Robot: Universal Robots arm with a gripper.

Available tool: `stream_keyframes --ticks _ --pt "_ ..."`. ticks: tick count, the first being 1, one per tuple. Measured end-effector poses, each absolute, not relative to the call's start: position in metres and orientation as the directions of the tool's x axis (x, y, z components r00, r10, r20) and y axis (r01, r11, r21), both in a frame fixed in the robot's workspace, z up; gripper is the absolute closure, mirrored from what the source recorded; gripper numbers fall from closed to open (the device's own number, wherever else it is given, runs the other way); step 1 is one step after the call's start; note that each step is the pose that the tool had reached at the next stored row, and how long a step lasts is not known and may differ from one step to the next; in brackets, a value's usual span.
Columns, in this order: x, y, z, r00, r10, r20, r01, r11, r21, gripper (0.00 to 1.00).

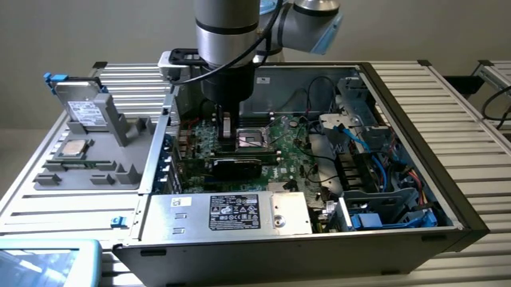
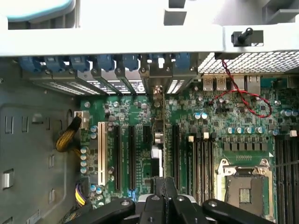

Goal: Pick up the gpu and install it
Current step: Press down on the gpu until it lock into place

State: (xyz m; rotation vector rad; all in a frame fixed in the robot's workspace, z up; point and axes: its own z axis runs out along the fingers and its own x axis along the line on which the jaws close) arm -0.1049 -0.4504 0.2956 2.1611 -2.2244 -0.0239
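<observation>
A robot arm reaches down into an open computer case (image 1: 459, 197) lying on a slatted metal workbench (image 1: 447, 95), its gripper (image 1: 229, 133) lowered over the green motherboard (image 1: 276, 164). The fingers (image 2: 164, 189) are pressed shut on the top edge of the gpu (image 2: 158, 135), which stands on edge directly under the wrist camera, a thin dark card lined up with an expansion slot (image 2: 175, 149) and its silver bracket meeting the case's rear slot openings (image 2: 159, 77) at twelve o'clock in the wrist view. The work appears to be at the seating stage of installation; any further move seems to call for a straight, even press so that the card's edge stays true to the slot. In the exterior view the power supply (image 1: 231, 213) sits at six o'clock in the case, blue cables (image 1: 375, 155) run at three o'clock, and a grey parts tray (image 1: 104, 155) holding a drive box (image 1: 84, 104) stands at nine o'clock outside it. The room behind is plain beige wall.
</observation>
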Motion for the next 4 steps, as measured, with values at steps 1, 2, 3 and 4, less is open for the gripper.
stream_keyframes --ticks 1,2,3,4 --pt "-0.105 -0.4504 0.2956 -0.029 -0.999 0.018 -0.999 0.029 0.039 0.88" --pt "-0.1049 -0.4504 0.2956 -0.029 -0.999 0.018 -0.999 0.029 0.039 0.88" --pt "-0.1049 -0.4504 0.2956 -0.028 -0.999 0.018 -0.999 0.029 0.039 0.88" --pt "-0.105 -0.4504 0.2956 -0.029 -0.999 0.018 -0.999 0.029 0.039 0.88"
